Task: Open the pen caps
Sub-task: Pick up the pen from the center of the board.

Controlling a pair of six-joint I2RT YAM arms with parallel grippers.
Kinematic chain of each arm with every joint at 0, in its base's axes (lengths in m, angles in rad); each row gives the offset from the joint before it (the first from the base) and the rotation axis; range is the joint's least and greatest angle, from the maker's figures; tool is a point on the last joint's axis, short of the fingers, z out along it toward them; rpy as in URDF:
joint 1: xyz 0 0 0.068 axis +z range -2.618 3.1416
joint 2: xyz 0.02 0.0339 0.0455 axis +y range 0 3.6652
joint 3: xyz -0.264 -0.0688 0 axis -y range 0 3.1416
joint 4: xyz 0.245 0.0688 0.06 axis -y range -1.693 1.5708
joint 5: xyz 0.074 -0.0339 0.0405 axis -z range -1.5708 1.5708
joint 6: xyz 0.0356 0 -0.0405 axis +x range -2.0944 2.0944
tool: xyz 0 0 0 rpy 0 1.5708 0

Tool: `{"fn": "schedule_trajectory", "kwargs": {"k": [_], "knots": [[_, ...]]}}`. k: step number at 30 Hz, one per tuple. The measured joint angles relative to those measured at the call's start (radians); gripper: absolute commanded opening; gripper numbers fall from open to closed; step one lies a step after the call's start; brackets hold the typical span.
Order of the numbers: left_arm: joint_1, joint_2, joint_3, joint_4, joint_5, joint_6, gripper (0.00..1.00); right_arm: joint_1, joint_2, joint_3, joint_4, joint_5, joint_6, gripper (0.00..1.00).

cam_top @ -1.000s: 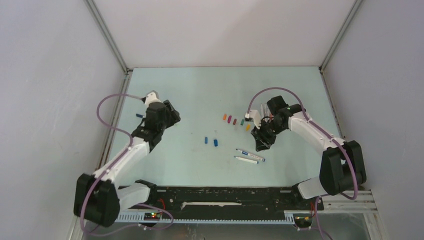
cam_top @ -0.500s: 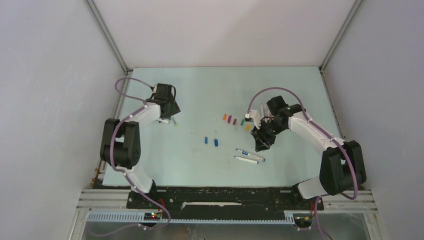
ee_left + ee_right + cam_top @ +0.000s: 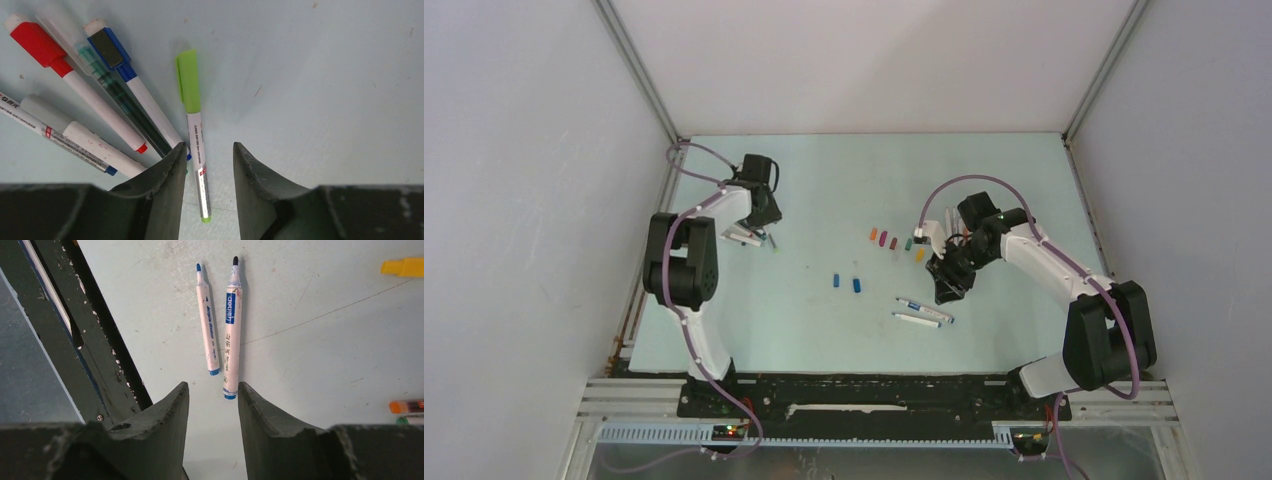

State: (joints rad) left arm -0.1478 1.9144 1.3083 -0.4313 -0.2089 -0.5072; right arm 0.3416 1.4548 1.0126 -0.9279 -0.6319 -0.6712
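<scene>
Several capped pens lie fanned on the table at far left. In the left wrist view their pen caps are a red one (image 3: 37,44), a blue one (image 3: 111,50), a green one (image 3: 188,80) and a grey one (image 3: 42,111). My left gripper (image 3: 209,147) (image 3: 764,233) is open and straddles the green pen's white barrel (image 3: 198,150), with a gap on the right side. Loose pen caps (image 3: 893,243) sit in a row mid-table, and two blue caps (image 3: 855,285) lie nearer. My right gripper (image 3: 213,386) (image 3: 946,290) stands open and empty just short of two uncapped pens (image 3: 231,325).
A yellow cap (image 3: 402,266) and an orange cap (image 3: 407,406) show at the right edge of the right wrist view. A dark frame rail (image 3: 75,325) runs along that view's left side. The two uncapped pens (image 3: 922,314) lie in front of the right gripper.
The left arm has swung down to the pen pile at far left, and its jaws have narrowed round the green pen's barrel. The right arm has not moved.
</scene>
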Motion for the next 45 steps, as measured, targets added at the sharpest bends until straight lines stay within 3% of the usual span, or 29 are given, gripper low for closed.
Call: {"fn": "schedule_trajectory", "kwargs": {"k": [16, 45], "knots": [[0.016, 0.056, 0.072, -0.083, 0.014, 0.023, 0.38, 0.0, 0.0, 0.0, -0.005, 0.0, -0.003, 0.43], [-0.01, 0.041, 0.032, -0.187, 0.095, 0.006, 0.32, -0.005, -0.002, 0.0, -0.006, -0.001, -0.015, 0.43]]}}
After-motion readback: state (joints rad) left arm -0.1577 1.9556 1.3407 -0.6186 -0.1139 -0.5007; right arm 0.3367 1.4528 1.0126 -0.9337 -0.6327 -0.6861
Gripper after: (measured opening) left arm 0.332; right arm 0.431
